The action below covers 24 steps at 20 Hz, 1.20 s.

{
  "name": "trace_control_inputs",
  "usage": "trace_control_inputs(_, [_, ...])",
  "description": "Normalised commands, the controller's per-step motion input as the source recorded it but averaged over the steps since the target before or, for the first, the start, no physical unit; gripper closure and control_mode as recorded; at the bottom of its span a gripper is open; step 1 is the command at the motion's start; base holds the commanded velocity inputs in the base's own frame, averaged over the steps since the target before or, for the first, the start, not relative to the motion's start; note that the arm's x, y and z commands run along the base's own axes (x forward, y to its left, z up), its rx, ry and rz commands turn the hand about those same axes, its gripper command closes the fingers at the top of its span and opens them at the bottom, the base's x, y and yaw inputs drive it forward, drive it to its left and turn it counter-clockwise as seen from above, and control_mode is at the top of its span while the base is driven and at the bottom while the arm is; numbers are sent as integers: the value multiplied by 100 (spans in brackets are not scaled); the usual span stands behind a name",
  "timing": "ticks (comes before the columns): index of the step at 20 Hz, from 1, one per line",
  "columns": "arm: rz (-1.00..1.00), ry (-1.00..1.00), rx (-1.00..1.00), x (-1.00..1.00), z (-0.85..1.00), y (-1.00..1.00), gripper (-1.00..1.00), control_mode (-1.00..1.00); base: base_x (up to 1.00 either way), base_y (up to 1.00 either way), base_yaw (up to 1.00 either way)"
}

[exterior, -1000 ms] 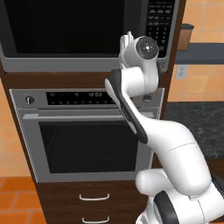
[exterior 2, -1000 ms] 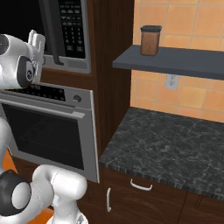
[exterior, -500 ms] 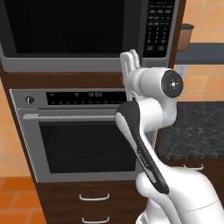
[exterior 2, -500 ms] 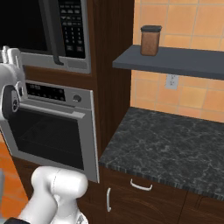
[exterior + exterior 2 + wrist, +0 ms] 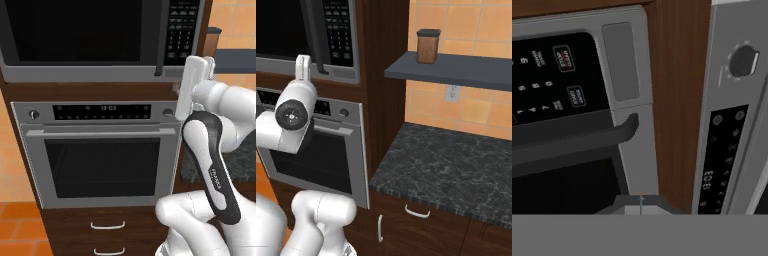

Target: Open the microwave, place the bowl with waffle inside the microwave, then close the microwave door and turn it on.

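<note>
Microwave (image 5: 80, 37): built into the wooden cabinet above the wall oven (image 5: 102, 152), its door (image 5: 75, 30) shut and dark.
Gripper (image 5: 197, 70): we see it raised at the microwave's lower right corner, just below the keypad (image 5: 181, 27); jaws pressed together, holding nothing.
Handle (image 5: 315, 35): the dark vertical bar stands just above and beside our fingertips in the right base view.
Bowl with waffle: we cannot place it from here.
Stage: our judgement, the door has been shut again and the microwave is still to be turned on.
Risk: closed fingers may slide off the handle instead of hooking behind it, or brush a keypad button, or drift down onto the oven's knob (image 5: 168, 112).
</note>
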Motion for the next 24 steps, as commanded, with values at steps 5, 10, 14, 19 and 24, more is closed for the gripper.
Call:
trace_control_inputs(5, [13, 6, 6, -61, 91, -52, 100, -100, 0, 0, 0])
trace_control_inputs(10, [8, 0, 1, -19, 44, -29, 100, -100, 0, 0, 0])
trace_control_inputs(14, [0, 4, -1, 19, 17, 0, 100, -100, 0, 0, 0])
trace_control_inputs(19, [0, 4, -12, 28, -31, 0, 100, -100, 0, 0, 0])
trace_control_inputs(24, [0, -5, -9, 19, -19, 0, 100, -100, 0, 0, 0])
